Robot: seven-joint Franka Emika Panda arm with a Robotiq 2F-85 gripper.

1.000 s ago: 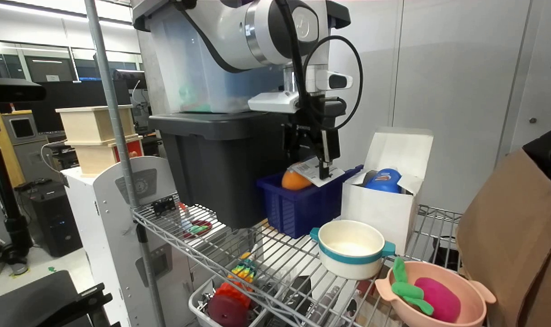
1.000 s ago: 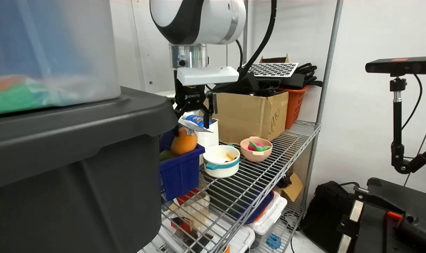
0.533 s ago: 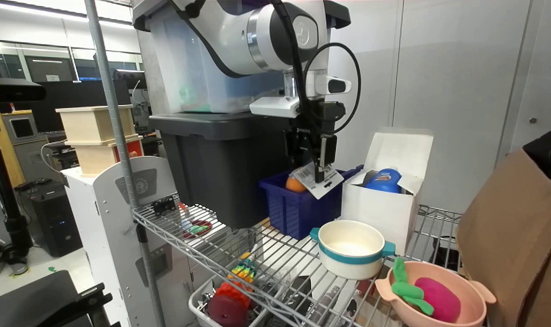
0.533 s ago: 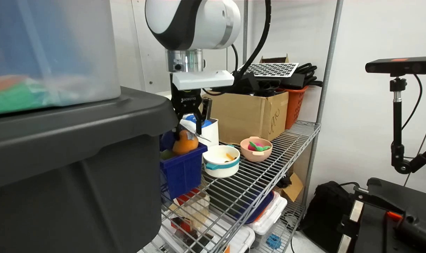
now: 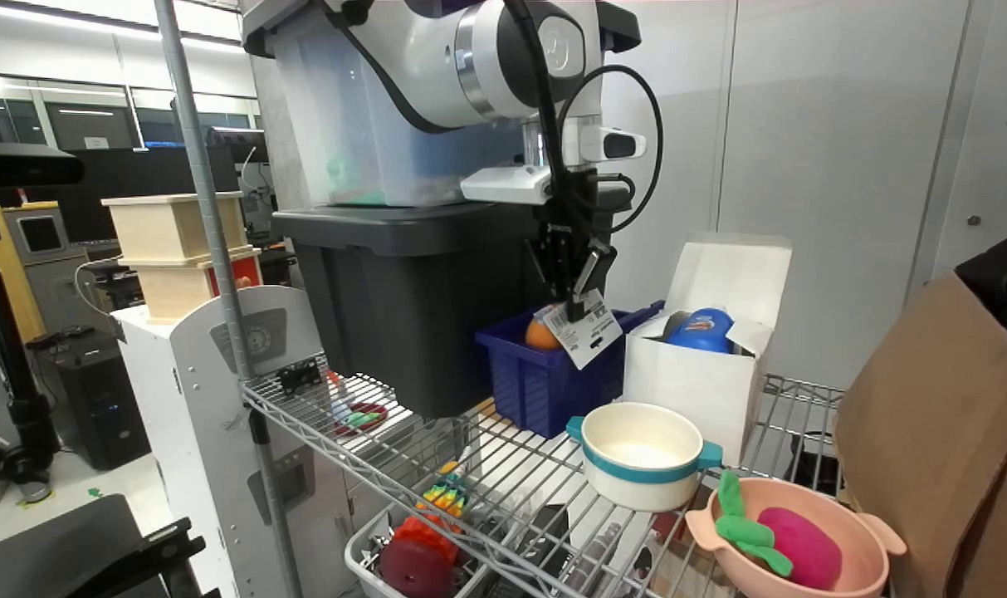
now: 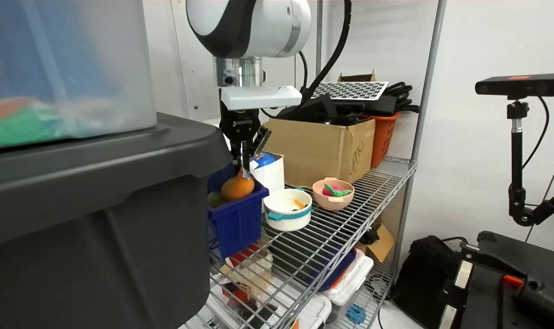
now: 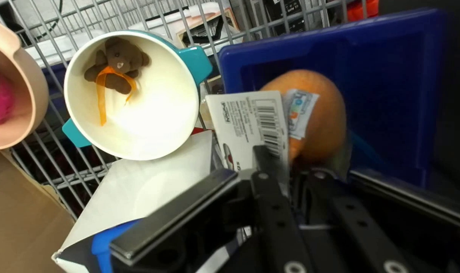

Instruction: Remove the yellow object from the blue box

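The yellow object, round and orange-yellow, sits inside the blue box, with its top drawn up to a narrow peak. A white printed card hangs from it and leans over the box's rim. My gripper points down from above, its fingers brought together on that peak. In the wrist view the gripper has one finger over the card and the other against the dark side of the yellow object, whose pinched part is hidden there.
A large dark-grey tote stands right beside the blue box. On its other side is a white box holding a blue item. A white pot with teal handles and a pink bowl stand on the wire shelf. Something greenish lies in the blue box.
The fingers have come together from wide apart. The gripper dipped, then rose slightly. The yellow object's top is now pulled up between the fingertips, and the card has swung to hang steeper.
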